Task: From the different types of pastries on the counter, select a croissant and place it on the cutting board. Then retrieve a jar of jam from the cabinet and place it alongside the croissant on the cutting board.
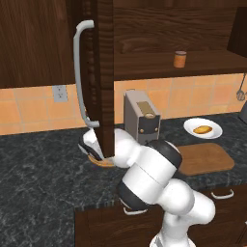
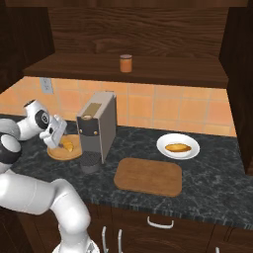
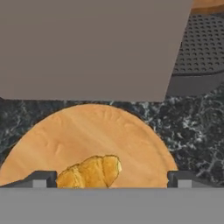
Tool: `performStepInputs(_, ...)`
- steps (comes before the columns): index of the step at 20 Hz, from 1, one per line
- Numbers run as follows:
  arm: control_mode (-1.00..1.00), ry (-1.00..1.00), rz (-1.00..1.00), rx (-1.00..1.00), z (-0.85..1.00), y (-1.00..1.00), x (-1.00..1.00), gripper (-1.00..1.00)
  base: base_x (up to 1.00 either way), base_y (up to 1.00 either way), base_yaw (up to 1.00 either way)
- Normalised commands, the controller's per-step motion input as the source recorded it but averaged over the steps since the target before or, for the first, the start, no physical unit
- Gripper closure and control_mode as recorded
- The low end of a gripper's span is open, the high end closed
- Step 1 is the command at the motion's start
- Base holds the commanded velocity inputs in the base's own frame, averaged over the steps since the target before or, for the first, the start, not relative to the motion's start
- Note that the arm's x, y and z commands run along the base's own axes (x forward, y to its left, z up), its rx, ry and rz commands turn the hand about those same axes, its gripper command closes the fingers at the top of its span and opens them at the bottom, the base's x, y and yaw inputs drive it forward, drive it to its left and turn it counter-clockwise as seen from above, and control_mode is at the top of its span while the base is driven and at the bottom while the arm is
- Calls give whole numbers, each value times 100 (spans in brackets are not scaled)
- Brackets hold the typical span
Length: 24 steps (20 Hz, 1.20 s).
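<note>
End effector (image 3: 109, 179) open over counter (image 3: 183, 127).

No text, label, brand, number or sign can be read anywhere. The jar of jam (image 2: 126, 63) on the cabinet shelf and the grey coffee machine (image 2: 97, 129) beside the gripper (image 2: 58, 137) carry plain, unmarked surfaces.

open end effector (image 2: 61, 140) over croissant (image 2: 68, 146)
</note>
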Motion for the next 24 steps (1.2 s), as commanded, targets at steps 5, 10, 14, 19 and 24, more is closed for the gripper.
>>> performStepInputs(5, -100, 0, -13, 9, -14, -4, 12, -100, 0, 0, 0)
performStepInputs(10, -100, 0, -34, 22, -36, -5, 4, -100, 0, 0, 0)
performStepInputs(14, -100, -5, -26, 19, -16, 9, -4, -100, 0, 0, 0)
performStepInputs(19, -100, -1, 0, 3, -21, 6, 11, -100, 0, 0, 0)
performStepInputs(24, -100, -2, -1, 3, -41, 45, 14, -100, 0, 0, 0)
